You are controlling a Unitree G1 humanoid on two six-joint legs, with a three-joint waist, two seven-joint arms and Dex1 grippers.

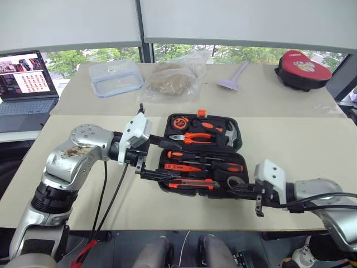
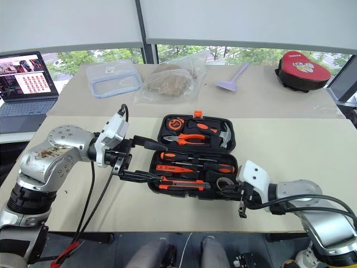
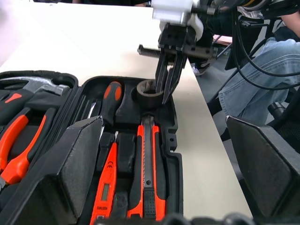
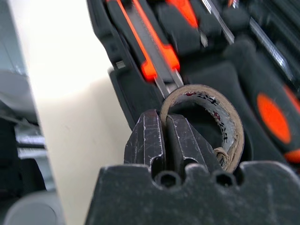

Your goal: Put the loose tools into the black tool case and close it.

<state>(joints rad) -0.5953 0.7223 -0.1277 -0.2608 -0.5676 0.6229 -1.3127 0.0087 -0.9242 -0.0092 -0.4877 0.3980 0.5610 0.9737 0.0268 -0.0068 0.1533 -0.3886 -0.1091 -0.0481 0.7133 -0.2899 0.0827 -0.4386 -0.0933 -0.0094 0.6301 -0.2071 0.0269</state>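
An open black tool case (image 1: pixel 234 124) lies on the counter (image 1: pixel 312 167), with screwdrivers (image 1: pixel 203 167) and a utility knife (image 1: pixel 192 182) already seated in its recesses. The right pincer (image 4: pixel 165 136) pinches the wall of the tape roll (image 4: pixel 220 117) to seat it in its corner pocket. The left pincer (image 1: pixel 149 175) hangs wide and empty at the case's edge

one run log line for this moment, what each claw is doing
right claw: shut on tape roll rim, in tool case | left claw: open over the case | lid: open
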